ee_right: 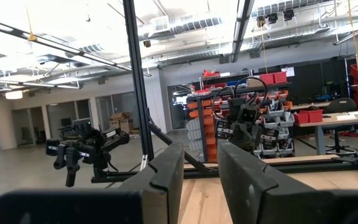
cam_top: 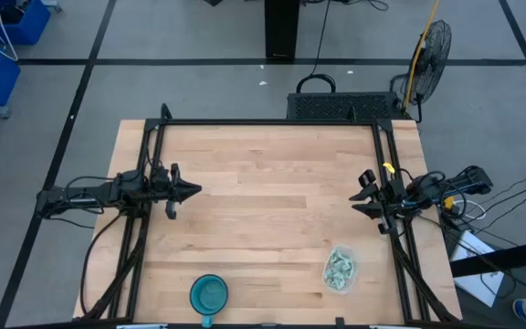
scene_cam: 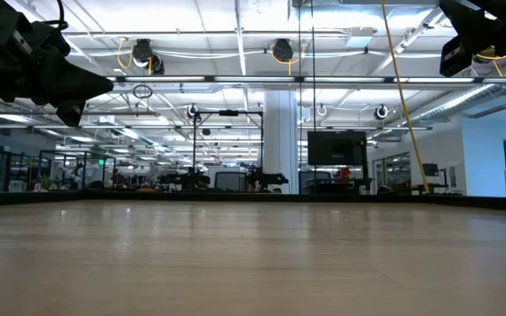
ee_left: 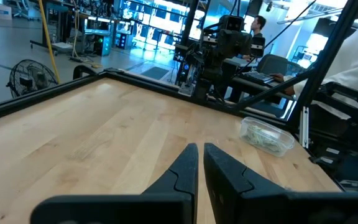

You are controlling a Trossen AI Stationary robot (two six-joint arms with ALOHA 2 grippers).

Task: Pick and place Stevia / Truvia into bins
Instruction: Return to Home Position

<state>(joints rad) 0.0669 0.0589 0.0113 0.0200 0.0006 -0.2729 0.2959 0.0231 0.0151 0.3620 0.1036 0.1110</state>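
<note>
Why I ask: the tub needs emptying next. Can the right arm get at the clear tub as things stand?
Probably yes. The right gripper, open, hangs at the table's right edge; the clear tub of sachets stands near it on that side, bare wood between, its top uncovered.

Left claw [cam_top: 190, 190] closed, right claw [cam_top: 354, 206] ajar.

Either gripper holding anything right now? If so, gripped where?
Nothing is held: the left gripper is shut on nothing, the right gripper open and empty. The sachets lie in the clear bin.
</note>
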